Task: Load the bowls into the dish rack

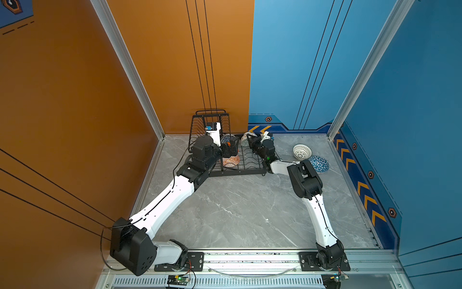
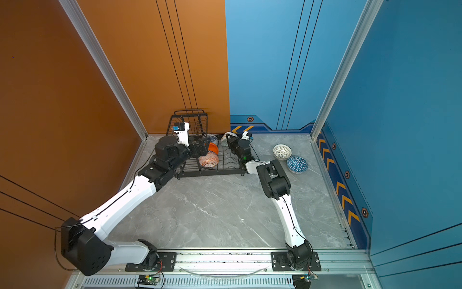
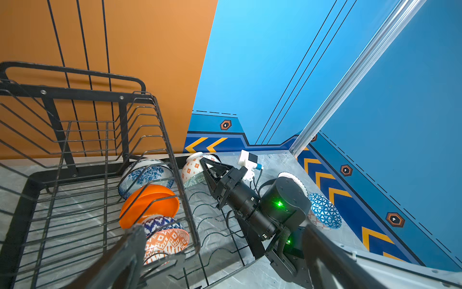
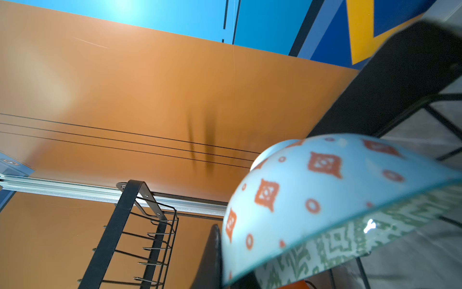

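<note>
The black wire dish rack (image 1: 237,172) stands against the back wall. Its lower tray holds a blue-white floral bowl (image 3: 145,175), a plain orange bowl (image 3: 150,202) and an orange-white geometric bowl (image 3: 167,237), all leaning on edge. My left gripper (image 3: 225,255) hangs open high above the tray, holding nothing. My right gripper (image 4: 228,270) is shut on the rim of the white bowl (image 4: 325,200) with orange squares, tilted over the tray's far right end (image 1: 246,136). On the table to the right lie a white lattice bowl (image 1: 302,151) and a blue triangle-patterned bowl (image 1: 318,164).
The rack's raised basket tier (image 1: 210,120) rises behind my left wrist. The right forearm (image 3: 250,202) lies across the tray's right side. Orange and blue walls close in behind and to the right. Grey marble tabletop (image 1: 237,212) spreads in front.
</note>
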Motion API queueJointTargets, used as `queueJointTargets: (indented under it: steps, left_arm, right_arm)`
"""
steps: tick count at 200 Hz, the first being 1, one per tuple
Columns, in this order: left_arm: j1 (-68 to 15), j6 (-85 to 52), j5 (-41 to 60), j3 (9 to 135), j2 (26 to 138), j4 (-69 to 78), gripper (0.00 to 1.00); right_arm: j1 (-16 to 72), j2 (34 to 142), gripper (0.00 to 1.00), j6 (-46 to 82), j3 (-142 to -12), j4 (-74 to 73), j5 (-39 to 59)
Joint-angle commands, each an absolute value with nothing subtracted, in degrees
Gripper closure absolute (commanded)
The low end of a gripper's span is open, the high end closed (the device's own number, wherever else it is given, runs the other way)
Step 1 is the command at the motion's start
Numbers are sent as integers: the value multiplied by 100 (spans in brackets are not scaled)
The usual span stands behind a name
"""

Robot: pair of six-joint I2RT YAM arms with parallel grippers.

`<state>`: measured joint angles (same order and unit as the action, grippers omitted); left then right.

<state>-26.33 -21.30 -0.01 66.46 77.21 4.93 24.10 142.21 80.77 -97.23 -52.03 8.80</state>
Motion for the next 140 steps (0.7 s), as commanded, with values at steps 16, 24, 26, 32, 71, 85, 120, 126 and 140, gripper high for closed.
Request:
queueJointTargets:
  steps: [16, 24, 26, 32, 71, 85, 120, 126, 140]
  left_arm:
    - [-2558, -2232, 195, 6665, 7709, 711, 2]
    - [-2549, -2241, 214, 6657, 7700, 725, 2]
    - [-2549, -2241, 212, 6661, 7699, 728, 2]
    - [-2544, -2249, 223, 6650, 7702, 732, 2]
    - [-2520, -2294, 295, 6648, 7741, 765, 2]
    - [-2506, -2293, 295, 6632, 7735, 775, 2]
    - [-2496, -2302, 294, 6600, 7734, 801, 2]
    - [-2492, -2310, 308, 6608, 7744, 810, 2]
    - [-2487, -2324, 340, 6595, 7752, 823, 2]
  right_arm:
    - [2454, 14293, 100, 7867, -10093, -5465, 737]
    - [2454, 14332, 100, 7879, -10156, -5401, 741]
    - [2453, 14345, 100, 7883, -10175, -5391, 741]
    - [2456, 14376, 100, 7890, -10206, -5388, 735]
    - [2446, 14551, 100, 7936, -10257, -5362, 677]
    - [2444, 14605, 100, 7931, -10454, -5348, 685]
    - [2435, 14616, 100, 7926, -10403, -5317, 627]
    - [2438, 14608, 100, 7928, -10374, -5314, 608]
    - [2443, 14582, 100, 7945, -10328, -5291, 557]
